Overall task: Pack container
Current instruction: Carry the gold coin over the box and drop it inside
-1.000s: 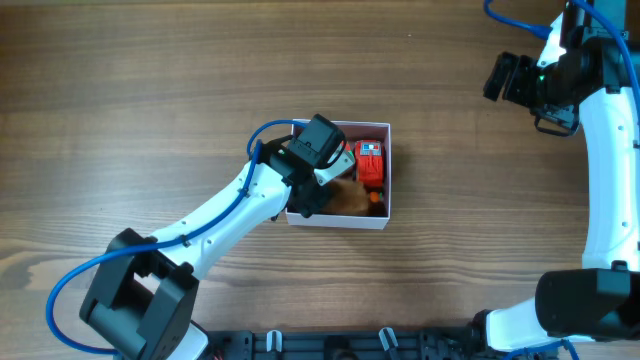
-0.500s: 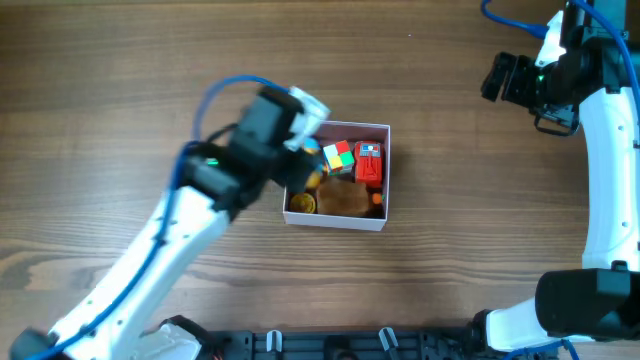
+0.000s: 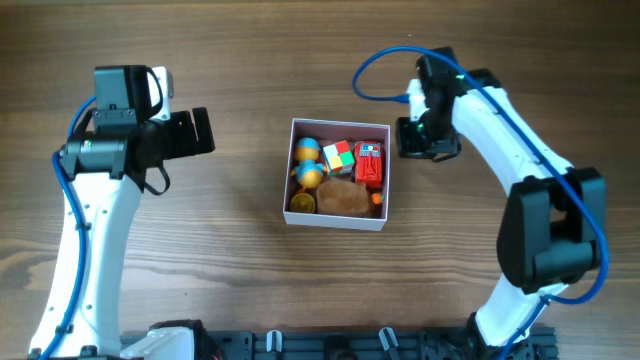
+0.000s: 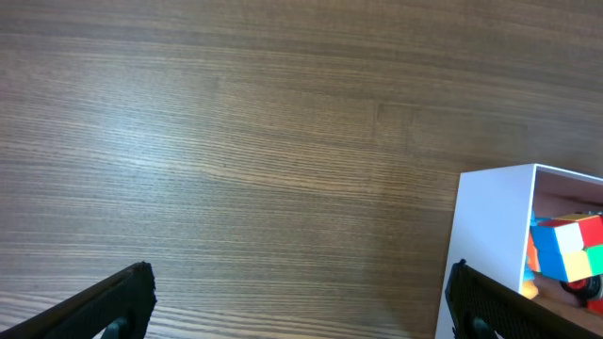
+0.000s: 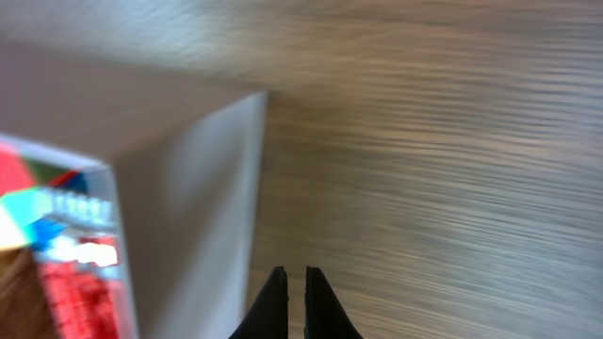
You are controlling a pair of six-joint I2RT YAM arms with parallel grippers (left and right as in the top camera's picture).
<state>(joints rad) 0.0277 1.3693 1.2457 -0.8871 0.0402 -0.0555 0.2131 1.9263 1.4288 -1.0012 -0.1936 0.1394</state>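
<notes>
Container point(image 3: 336, 223) stands near the middle of the desk point(image 3: 200, 270), a shallow square box with thin white walls. Several small toys fill it: a coloured cube point(image 3: 338, 155), a red toy point(image 3: 369, 163), a brown lump point(image 3: 343, 197) and two blue-and-orange balls point(image 3: 308, 160).

The right gripper point(image 3: 403, 138) is just beside the right wall of the box, toward its far corner. I cannot tell if it touches the wall. In the right wrist view this gripper point(image 5: 293, 273) has its fingers pressed almost together, with only a thin slit between them and nothing in it. There the white wall of the container point(image 5: 188, 207) rises to the left of them.

The left gripper point(image 3: 205, 132) is well apart from the box, on the left side and a little farther back. In the left wrist view its fingers point(image 4: 122, 292) are spread wide over bare wood, and one corner of the container point(image 4: 490, 254) shows at the right edge.

A wide strip of desk lies between the left gripper and the left wall. Wood also shows on the near and far sides of the box. The surface is brown wood with a fine horizontal grain. A black frame point(image 3: 330, 345) runs along the near edge.
</notes>
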